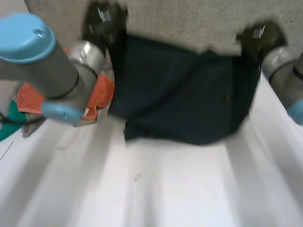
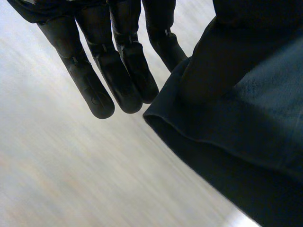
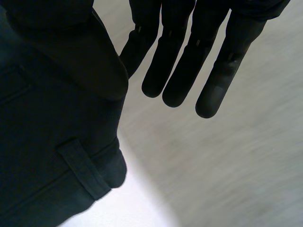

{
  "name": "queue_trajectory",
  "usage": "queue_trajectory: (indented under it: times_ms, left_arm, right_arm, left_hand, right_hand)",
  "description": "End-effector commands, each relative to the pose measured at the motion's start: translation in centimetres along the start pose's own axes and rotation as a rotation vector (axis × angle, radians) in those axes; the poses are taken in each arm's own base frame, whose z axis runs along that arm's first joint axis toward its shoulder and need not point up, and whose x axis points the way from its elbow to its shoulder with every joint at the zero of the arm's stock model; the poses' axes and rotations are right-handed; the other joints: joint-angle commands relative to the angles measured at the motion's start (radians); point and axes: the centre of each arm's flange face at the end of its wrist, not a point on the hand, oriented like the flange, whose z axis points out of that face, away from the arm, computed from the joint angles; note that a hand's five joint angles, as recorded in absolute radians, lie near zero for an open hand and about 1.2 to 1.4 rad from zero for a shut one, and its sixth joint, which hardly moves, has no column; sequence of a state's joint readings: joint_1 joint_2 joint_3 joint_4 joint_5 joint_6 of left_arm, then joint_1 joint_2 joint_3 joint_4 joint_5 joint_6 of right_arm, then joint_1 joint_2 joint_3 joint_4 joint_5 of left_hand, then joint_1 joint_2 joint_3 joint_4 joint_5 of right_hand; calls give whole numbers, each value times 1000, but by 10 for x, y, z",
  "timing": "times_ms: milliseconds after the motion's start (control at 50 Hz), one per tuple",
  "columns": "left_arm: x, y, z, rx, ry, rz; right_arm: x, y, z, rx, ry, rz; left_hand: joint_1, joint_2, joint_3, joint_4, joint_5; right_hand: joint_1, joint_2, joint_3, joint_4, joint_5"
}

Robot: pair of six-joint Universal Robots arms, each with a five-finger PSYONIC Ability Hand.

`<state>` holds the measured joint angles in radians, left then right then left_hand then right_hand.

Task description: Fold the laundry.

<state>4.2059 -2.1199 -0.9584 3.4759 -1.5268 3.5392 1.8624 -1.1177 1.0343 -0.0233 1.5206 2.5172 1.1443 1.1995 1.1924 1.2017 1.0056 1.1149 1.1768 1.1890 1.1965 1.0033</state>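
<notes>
Trousers (image 1: 180, 94), dark, hang spread between left hand (image 1: 102, 21) and right hand (image 1: 260, 38), each thumb pinching a top corner, fingers (image 2: 102, 90) straight; held high, likely to lay flat on desk (image 1: 165, 189)

A: What is hidden by the left arm (image 1: 52, 71)?

B: Part of the orange cloth (image 1: 102, 91) is covered by it. The green cloth (image 1: 10, 125) is cut off at the edge.

A: And the dark cloth (image 1: 180, 94)?

B: Its top corners are covered where it is pinched by the left hand (image 1: 103, 22) and the right hand (image 1: 260, 38). Whether the table (image 1: 156, 189) is touched by its bottom edge cannot be told. In both wrist views most of it is cut off, and the thumbs can hardly be told from it.
</notes>
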Motion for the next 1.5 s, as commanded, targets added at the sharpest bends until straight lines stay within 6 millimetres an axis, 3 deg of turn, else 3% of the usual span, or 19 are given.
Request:
queue_trajectory:
  times_ms: [20,80,200,300,320,400,460,580,620,680,760,820,900,1040,1140,1220,1340,1420,1500]
  left_arm:
    - [-42,-72,31,390,-182,26]
    - [-40,-67,29,363,-171,24]
    - [-18,-21,5,166,-80,-48]
    - [-1,10,-31,0,7,-91]
    - [3,17,-39,-34,29,-96]
    - [33,55,-83,-222,173,-122]
    - [43,71,-99,-286,216,-132]
    - [69,125,-128,-473,290,-121]
    - [68,126,-131,-497,300,-103]
    - [64,120,-131,-503,297,-89]
    - [49,95,-128,-485,256,-84]
    - [44,83,-131,-482,247,-85]
    - [41,67,-150,-502,264,-87]
    - [54,52,-200,-582,347,-96]
    - [63,62,-212,-629,378,-96]
    - [69,84,-215,-697,389,-86]
    - [68,109,-203,-736,366,-84]
    - [67,129,-192,-758,345,-80]
    - [65,134,-180,-739,323,-58]
  right_arm:
    - [39,-73,10,399,301,69]
    - [27,-76,4,391,261,80]
    - [-14,-49,-12,270,125,91]
    - [-49,-4,-38,50,-36,82]
    - [-61,15,-51,-48,-104,79]
    - [-90,52,-78,-225,-235,73]
    - [-115,79,-89,-301,-306,69]
    - [-128,102,-95,-372,-344,66]
    - [-128,104,-97,-383,-345,69]
    - [-131,108,-104,-401,-358,82]
    - [-131,109,-106,-417,-355,117]
    - [-129,107,-106,-421,-342,147]
    - [-126,103,-105,-418,-320,203]
    - [-124,100,-103,-424,-300,278]
    - [-125,100,-104,-425,-304,283]
    - [-126,100,-104,-426,-306,283]
    - [-125,102,-105,-434,-307,279]
    - [-125,102,-105,-433,-306,280]
    - [-126,103,-105,-434,-310,278]
  left_hand:
    - [252,197,204,195,216]
    - [252,197,204,195,216]
    - [252,197,204,195,216]
    - [252,197,204,195,216]
    - [252,197,204,195,216]
    - [252,197,204,195,216]
    - [252,197,204,195,216]
    - [252,197,204,195,216]
    - [154,98,105,96,118]
    - [-301,-357,-350,-359,-337]
    - [-583,-639,-631,-641,-619]
    - [-593,-648,-641,-651,-629]
    - [-584,-640,-632,-642,-620]
    - [-488,-543,-536,-545,-524]
    - [-291,-346,-339,-348,-327]
    - [-276,-331,-324,-334,-312]
    - [-311,-366,-359,-369,-347]
    - [-510,-566,-558,-568,-546]
    - [-520,-575,-568,-577,-556]
  right_hand:
    - [281,219,207,200,218]
    - [281,219,207,200,218]
    - [281,219,207,200,218]
    - [281,219,207,200,218]
    - [281,219,207,200,218]
    - [281,219,207,200,218]
    - [281,219,207,200,218]
    - [281,219,207,200,218]
    - [281,219,207,200,218]
    - [281,219,207,200,218]
    - [281,219,207,200,218]
    - [281,219,207,200,218]
    - [281,219,207,200,218]
    - [281,219,207,200,218]
    - [281,219,207,200,218]
    - [281,219,207,200,218]
    - [281,219,207,200,218]
    - [281,219,207,200,218]
    - [281,219,207,200,218]
